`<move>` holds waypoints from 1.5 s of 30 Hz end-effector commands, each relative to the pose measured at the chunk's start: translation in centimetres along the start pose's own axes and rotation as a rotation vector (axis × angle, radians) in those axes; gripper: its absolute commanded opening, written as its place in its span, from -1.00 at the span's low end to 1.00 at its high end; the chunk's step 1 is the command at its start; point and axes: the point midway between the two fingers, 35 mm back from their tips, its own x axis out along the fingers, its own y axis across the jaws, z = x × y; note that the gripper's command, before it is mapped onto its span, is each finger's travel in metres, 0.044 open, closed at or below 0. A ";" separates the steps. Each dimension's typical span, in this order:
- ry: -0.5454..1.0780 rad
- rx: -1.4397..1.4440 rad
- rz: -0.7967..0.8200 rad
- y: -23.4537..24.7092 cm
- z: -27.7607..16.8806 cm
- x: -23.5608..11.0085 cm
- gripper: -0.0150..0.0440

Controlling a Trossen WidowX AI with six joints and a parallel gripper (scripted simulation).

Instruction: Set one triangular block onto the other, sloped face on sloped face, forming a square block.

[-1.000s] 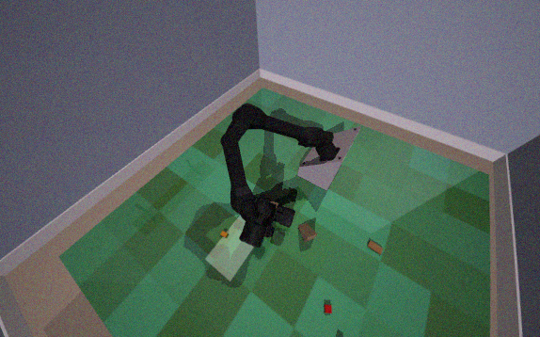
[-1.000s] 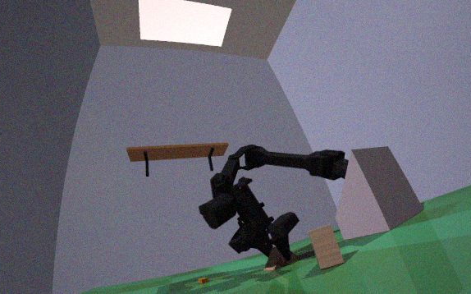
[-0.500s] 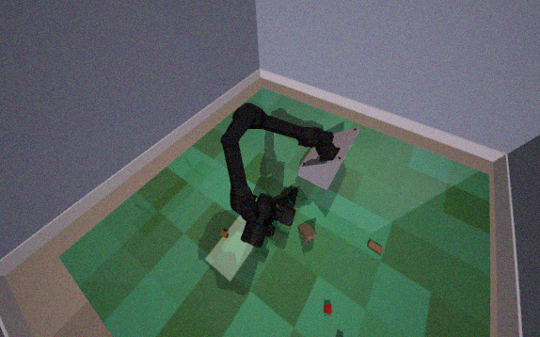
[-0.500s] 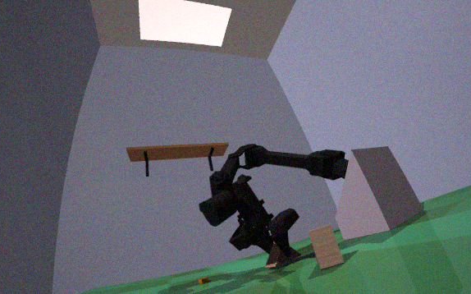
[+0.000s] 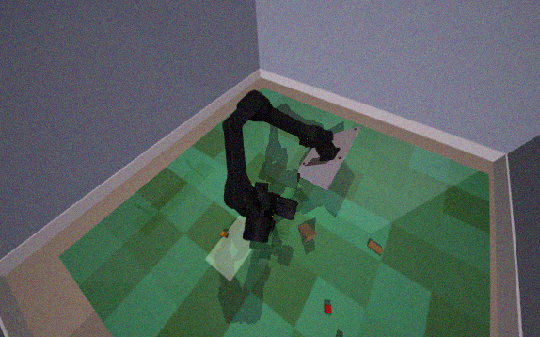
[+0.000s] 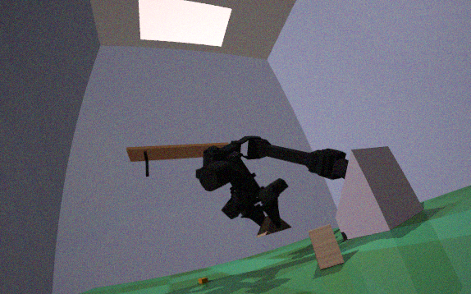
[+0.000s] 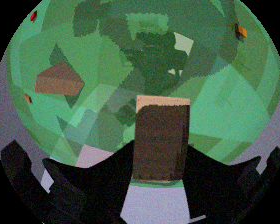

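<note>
My gripper [image 6: 271,222] [image 7: 157,144] is shut on one triangular block [image 6: 281,227] [image 7: 161,130]. In the wrist view a dark brown face of this block fills the space between the fingers, with a pale strip along its far edge. In the exterior view it hangs clear above the table. In the top view the hand hides it. The other triangular block [image 5: 307,232] [image 6: 326,247] [image 7: 59,80], brown, rests on the green table, apart from the held block, and is off to the left in the wrist view.
A large pinkish-grey wedge [image 5: 326,176] [image 6: 362,209] stands at the arm's base. A small orange block [image 5: 224,233] [image 6: 203,281] [image 7: 242,31] is beside a pale flat patch [image 5: 229,272]. A red piece [image 5: 327,309] [image 7: 33,15] and a flat brown piece [image 5: 374,247] lie farther out.
</note>
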 end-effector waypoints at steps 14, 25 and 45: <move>-0.086 -0.111 0.075 0.0 -1.3 -1.2 -0.49; -0.266 -0.306 0.153 0.0 -1.9 -0.7 -0.49; -0.665 -0.652 0.059 -0.5 -2.4 -0.8 -0.49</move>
